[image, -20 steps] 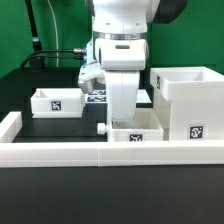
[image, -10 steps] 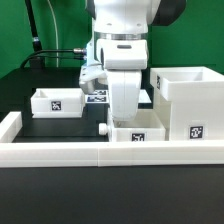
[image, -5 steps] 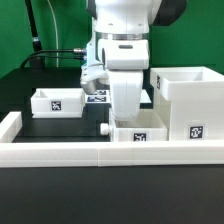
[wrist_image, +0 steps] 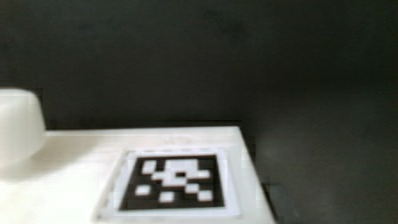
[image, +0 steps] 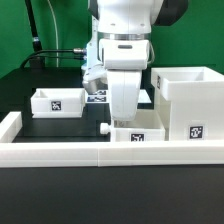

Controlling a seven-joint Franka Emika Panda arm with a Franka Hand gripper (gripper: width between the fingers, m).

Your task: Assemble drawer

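Note:
The tall white housing (image: pixel 186 98) stands at the exterior view's right, open top up, a tag on its front. One small tray (image: pixel 57 102) sits at the left on the black table. The second tray (image: pixel 143 134) lies at the front centre against the low wall, its knob (image: pixel 103 128) pointing left. My gripper (image: pixel 124 117) hangs straight down over this tray's left part; its fingertips are hidden, so I cannot tell how the jaws stand. The wrist view shows the tray's white face (wrist_image: pixel 71 160) with its tag (wrist_image: pixel 175 182) and the knob (wrist_image: pixel 15 125), but no fingers.
A long low white wall (image: pixel 60 152) edges the table's front and turns back at the left end. The marker board (image: pixel 96 96) lies flat behind my arm. Black cables run along the back left before a green backdrop.

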